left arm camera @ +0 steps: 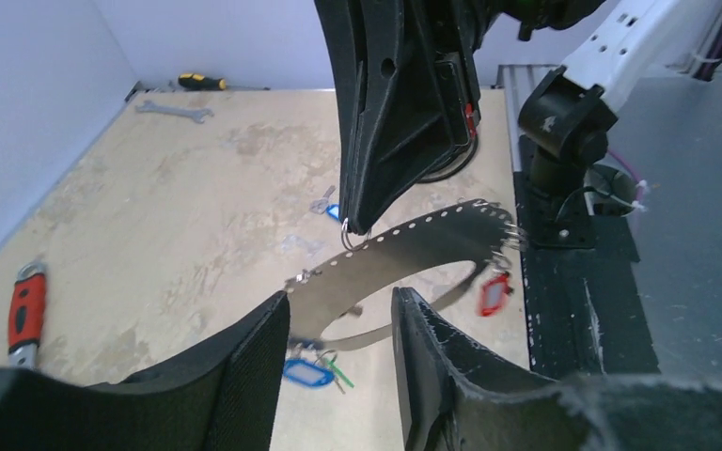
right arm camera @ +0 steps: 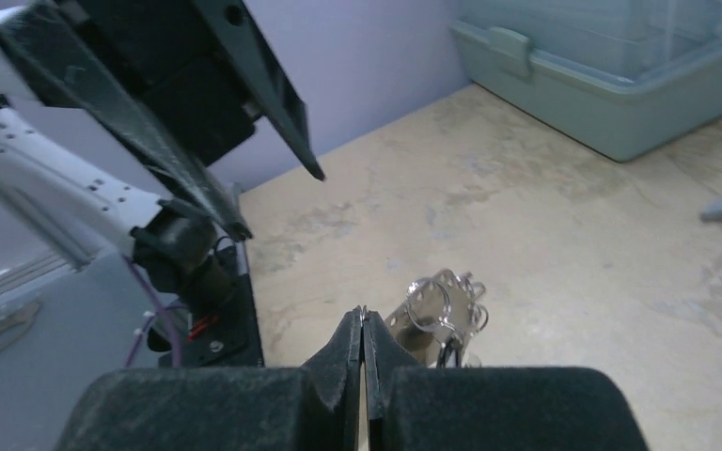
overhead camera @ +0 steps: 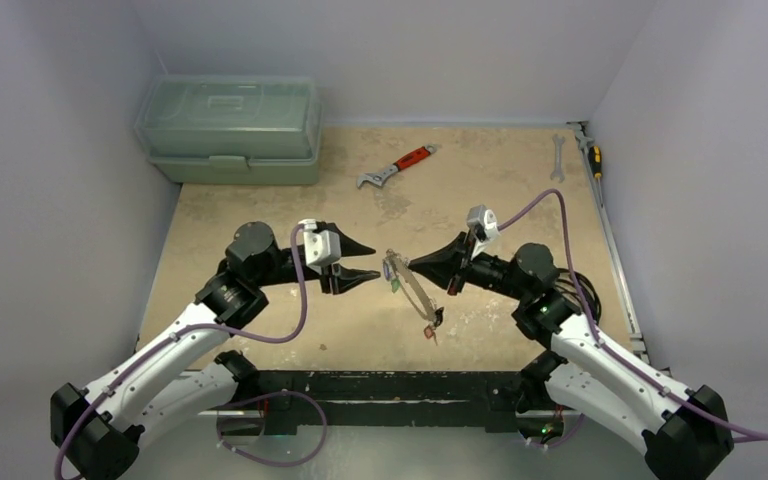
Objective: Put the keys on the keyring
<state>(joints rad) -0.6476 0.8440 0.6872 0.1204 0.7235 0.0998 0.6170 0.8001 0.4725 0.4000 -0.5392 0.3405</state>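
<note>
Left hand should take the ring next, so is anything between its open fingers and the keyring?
Nothing visible. The keyring, pinched by the right hand, hangs just ahead of the open left hand, only air between.

We count one keyring (left arm camera: 423,246), perhaps four tagged keys (left arm camera: 307,373), one toolbox (overhead camera: 230,130), one wrench (overhead camera: 398,167), one spanner (overhead camera: 558,157) and one screwdriver (overhead camera: 592,155).

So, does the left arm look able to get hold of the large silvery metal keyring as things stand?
Probably yes. The right arm's black fingers are shut on the keyring, holding it up, and its band sits just beyond the left arm's open fingers, with nothing between.
</note>
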